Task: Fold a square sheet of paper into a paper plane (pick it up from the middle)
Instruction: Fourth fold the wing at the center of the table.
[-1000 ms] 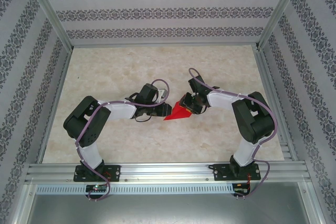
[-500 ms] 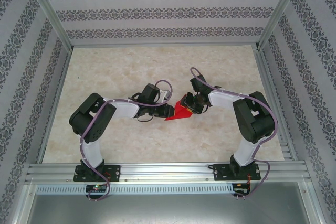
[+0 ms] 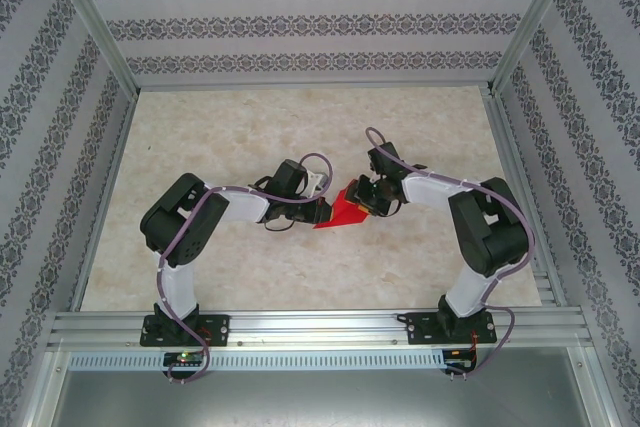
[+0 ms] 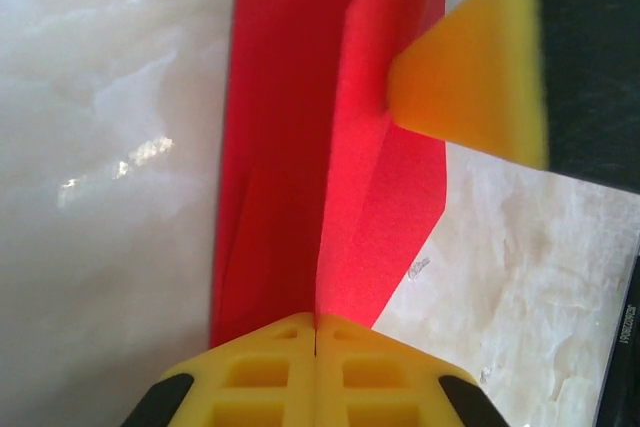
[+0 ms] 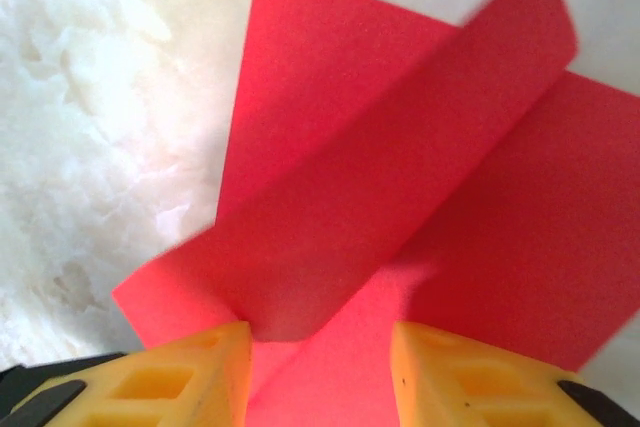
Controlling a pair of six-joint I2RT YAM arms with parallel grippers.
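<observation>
Where the two claws meet over the table (image 3: 200,127), the red paper (image 3: 345,213) lies between them, partly folded. The left claw (image 3: 320,210) is pressed together on it: in its wrist view the yellow fingers (image 4: 270,377) meet with no gap, and the paper's raised crease (image 4: 330,197) runs straight out ahead from their seam. Ahead and to the right of that claw, one yellow finger (image 4: 470,77) of the right claw (image 3: 362,199) touches the upright flap. The right claw's own view shows its fingers (image 5: 190,377) spread, with a folded ridge of paper (image 5: 400,147) rising in the gap and fanning out ahead.
</observation>
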